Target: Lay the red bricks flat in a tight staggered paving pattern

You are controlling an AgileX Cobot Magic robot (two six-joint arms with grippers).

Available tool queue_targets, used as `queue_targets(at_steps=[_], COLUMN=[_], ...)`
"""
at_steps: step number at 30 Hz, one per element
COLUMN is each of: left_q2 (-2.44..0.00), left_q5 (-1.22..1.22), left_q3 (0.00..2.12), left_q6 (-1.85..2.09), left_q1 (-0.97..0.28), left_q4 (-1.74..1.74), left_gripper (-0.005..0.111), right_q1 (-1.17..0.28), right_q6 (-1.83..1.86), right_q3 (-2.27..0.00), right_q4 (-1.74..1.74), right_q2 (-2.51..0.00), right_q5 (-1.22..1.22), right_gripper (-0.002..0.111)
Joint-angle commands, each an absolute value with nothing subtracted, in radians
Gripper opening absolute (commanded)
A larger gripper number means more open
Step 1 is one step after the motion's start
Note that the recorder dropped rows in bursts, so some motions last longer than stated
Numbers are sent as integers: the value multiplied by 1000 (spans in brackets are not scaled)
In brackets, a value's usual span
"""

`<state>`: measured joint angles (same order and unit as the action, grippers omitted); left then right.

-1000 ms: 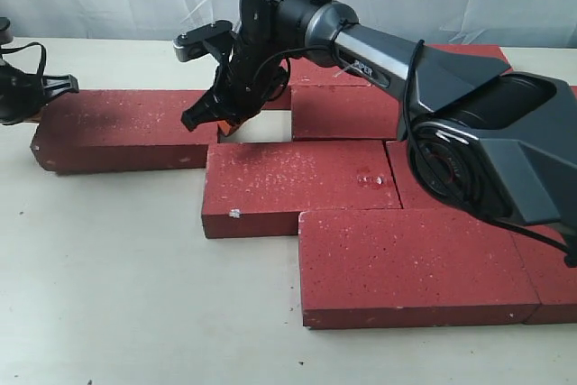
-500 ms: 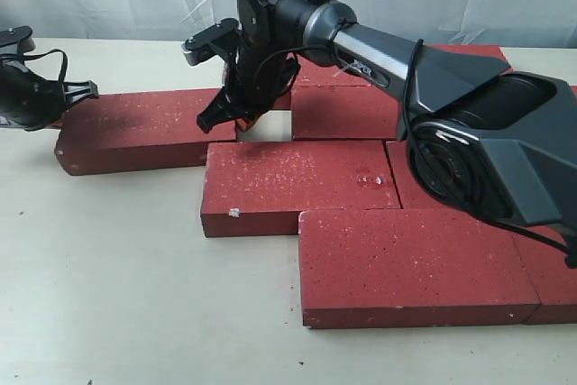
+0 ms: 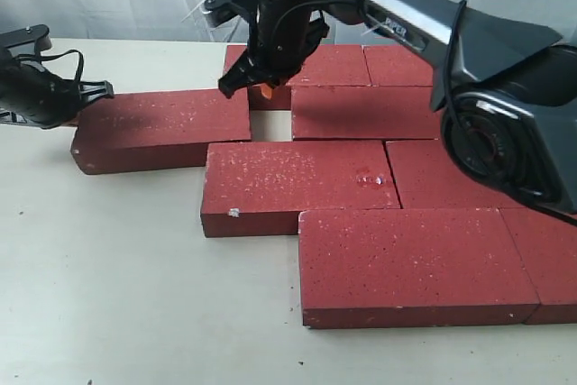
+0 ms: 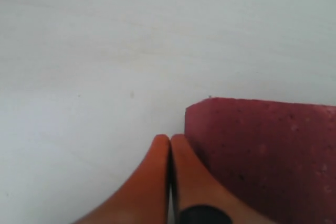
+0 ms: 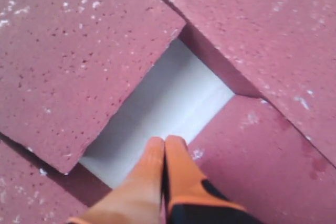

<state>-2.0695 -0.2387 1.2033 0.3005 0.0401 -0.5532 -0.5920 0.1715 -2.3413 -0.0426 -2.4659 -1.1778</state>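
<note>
1. Nearest the camera, the flat dark-red rectangular paving bricks (image 3: pixel 419 263) in the near rows lie snug and offset on the pale counter (image 3: pixel 108 295). That part looks laid to me.
2. Further back on the left, one loose brick (image 3: pixel 162 128) lies flat but a bit skewed. There's a bare gap (image 3: pixel 270 125) of counter between its right end and the neighbour brick (image 3: pixel 370 113) in that row.
3. The left pincer (image 4: pixel 170 141) sits at the loose brick's left end. Its orange tips are pressed together with nothing between them, right beside the brick's corner.
4. The right pincer (image 5: pixel 165 142) hangs over the gap, tips shut too and holding nothing.
5. My read: the job in hand is closing that gap. The next move would be a steady shove to the right from the left end. The brick has to square up as it slides so it ends flush with its neighbour. A skewed brick could easily jam on a corner.
</note>
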Motion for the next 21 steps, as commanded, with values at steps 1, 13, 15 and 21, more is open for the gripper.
queue_targets(at_steps=[1, 13, 15, 21], left_q2=[-2072, -2072, -2072, -2072], left_q5=[-214, -111, -105, -97], left_q3=[1207, 1207, 1207, 1227], left_q6=[299, 299, 299, 297], left_q1=[15, -80, -93, -132], left_q4=[-567, -566, -566, -568], left_gripper=[0, 0, 0, 0], right_q1=[-559, -516, -499, -491], right_q6=[159, 146, 144, 147], right_q3=[-2270, -1676, -1581, -1396], right_q4=[-23, -68, -69, -36], right_q2=[-2382, -2059, -1995, -1857], right_q5=[-1184, -927, -865, -761], right_gripper=[-1, -1, -1, -1])
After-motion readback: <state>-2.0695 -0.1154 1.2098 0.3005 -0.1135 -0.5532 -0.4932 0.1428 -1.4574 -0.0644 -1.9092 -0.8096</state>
